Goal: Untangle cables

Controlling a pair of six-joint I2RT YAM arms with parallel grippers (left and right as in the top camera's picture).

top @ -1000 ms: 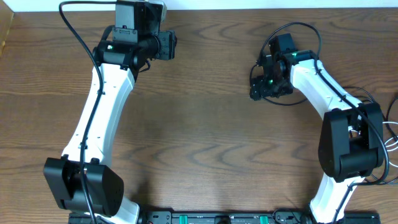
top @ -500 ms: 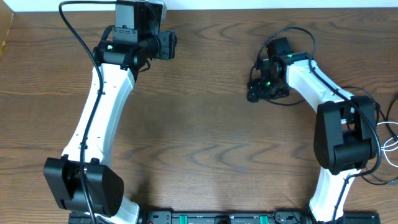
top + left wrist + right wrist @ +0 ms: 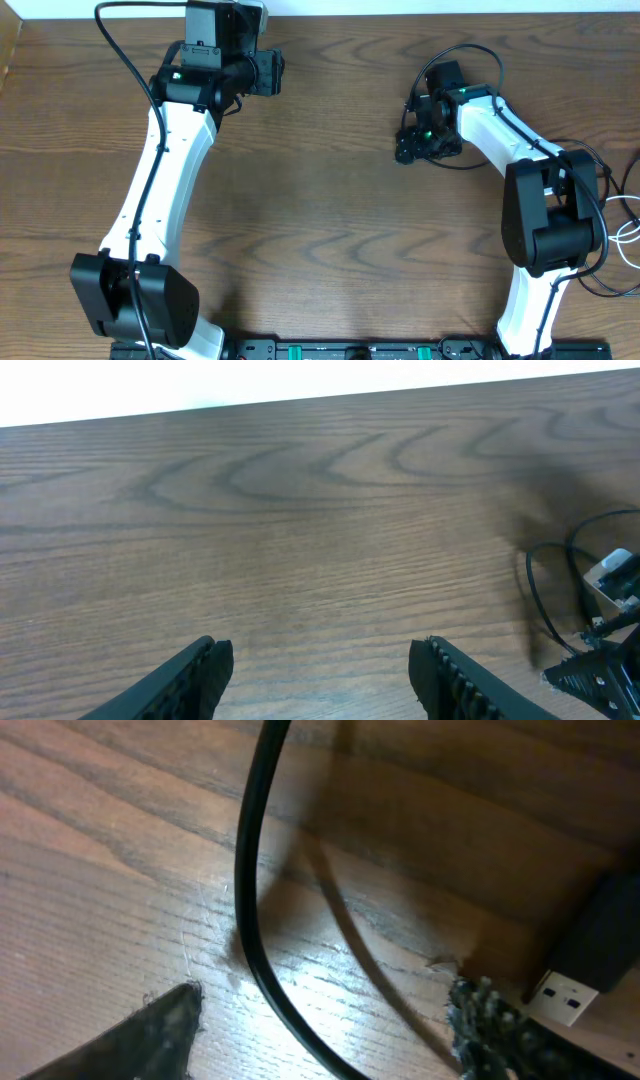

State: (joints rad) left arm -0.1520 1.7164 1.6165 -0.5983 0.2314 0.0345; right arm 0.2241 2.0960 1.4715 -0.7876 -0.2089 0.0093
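Observation:
A thin black cable (image 3: 245,910) lies on the wood and runs down between the fingers of my right gripper (image 3: 325,1010), which stands open around it and low over the table. A black USB plug (image 3: 578,988) with a silver end lies just beside the right finger. From overhead, my right gripper (image 3: 406,148) is right of the table's middle, with a black strand (image 3: 462,166) trailing from under it. More cables, a white one (image 3: 630,232) among them, lie at the right edge. My left gripper (image 3: 322,660) is open and empty at the back left (image 3: 272,72).
The right arm's elbow (image 3: 552,225) stands between the gripper and the cables at the right edge. The left arm (image 3: 160,190) stretches along the left side. The table's back edge (image 3: 300,400) is close beyond the left gripper.
My right gripper has slid a little to the left, and its arm has swung left with it. The left arm has stayed still.

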